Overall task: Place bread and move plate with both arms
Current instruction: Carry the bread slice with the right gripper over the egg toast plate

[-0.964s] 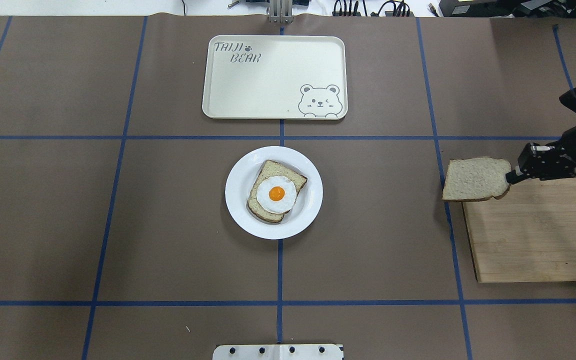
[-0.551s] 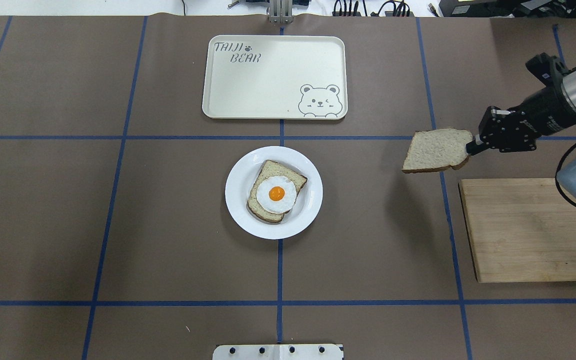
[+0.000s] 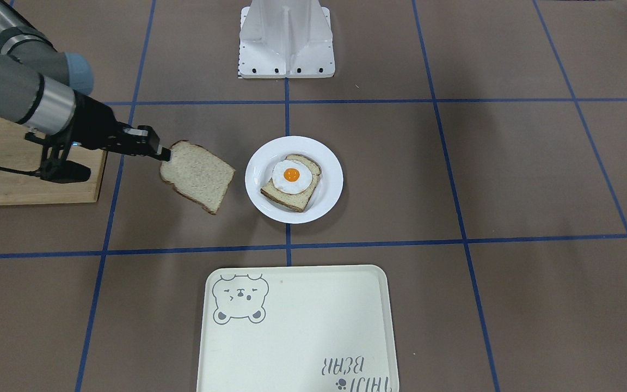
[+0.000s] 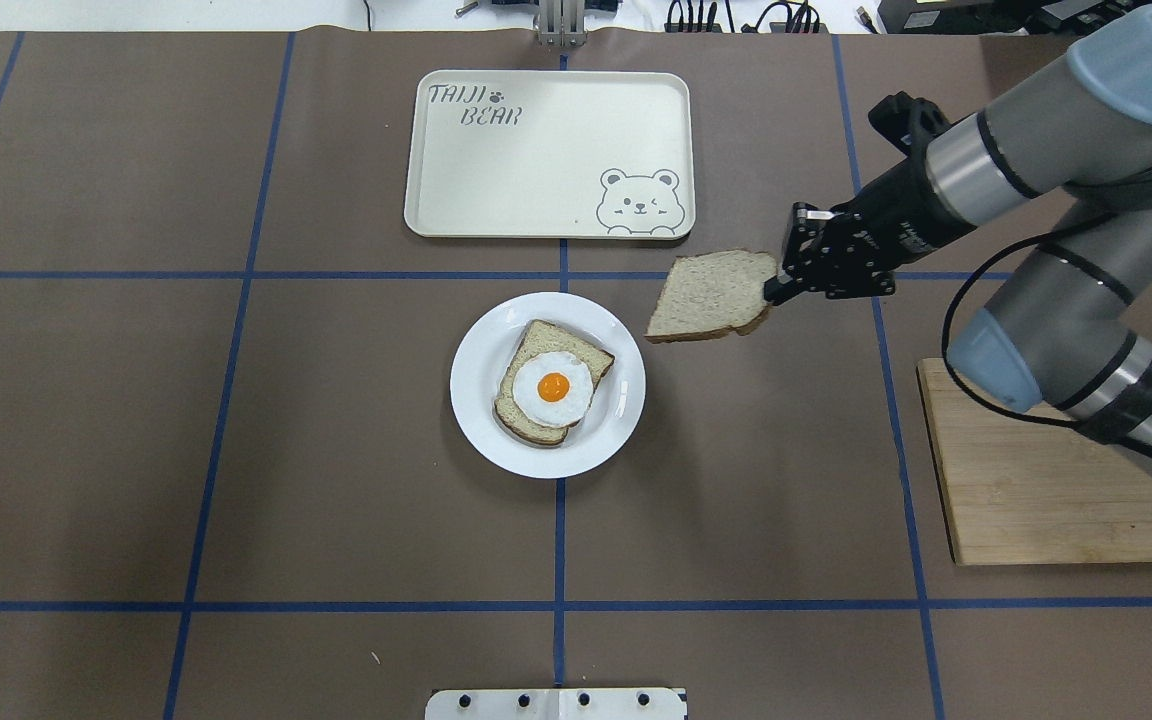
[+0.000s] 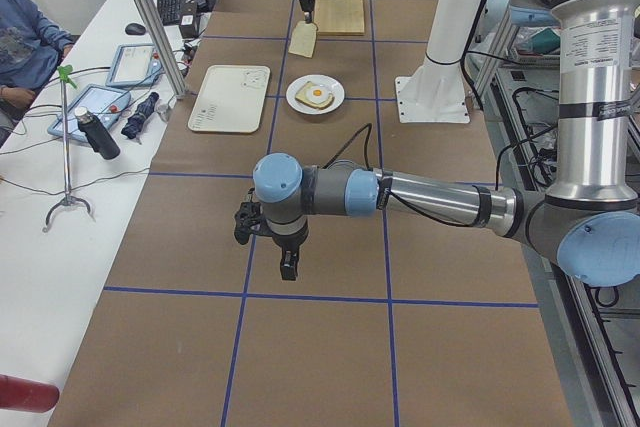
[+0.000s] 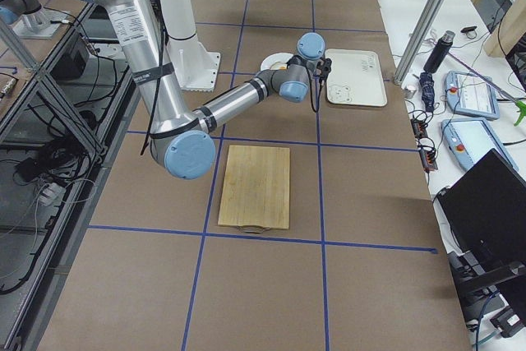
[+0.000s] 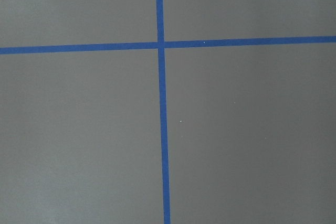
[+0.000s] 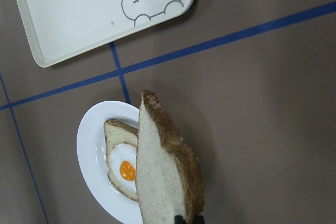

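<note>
**Right gripper pinching the bread, just beside the plate**

So the right gripper is clamped shut on the bread, biting the crust along one edge. The rest of the slice sticks out away from the wrist. We see the slice up off the table and tipped at a bit of an angle, with its shadow on the brown table cover underneath. From the overhead camera its near corner sits just beside the plate's rim, on the right arm's side and a little towards the tray. From the right wrist cam the bread is edge-on, crust facing us, with the plate showing behind it.

The plate itself is flat on the table, sitting on one of the blue tape lines. It's carrying a second slice with a fried egg on top. Past the plate, on the side away from the robot, is the cream tray with the bear drawing, and there's a gap between the two. The wooden cutting board lies off on the right arm's side, well apart from the plate and near that arm's elbow.

The left gripper only shows up in the left side view. It points down over the table, well apart from the plate, and we can't tell if it's open or closed. Its wrist cam just gets brown cover and a blue tape cross.
</note>
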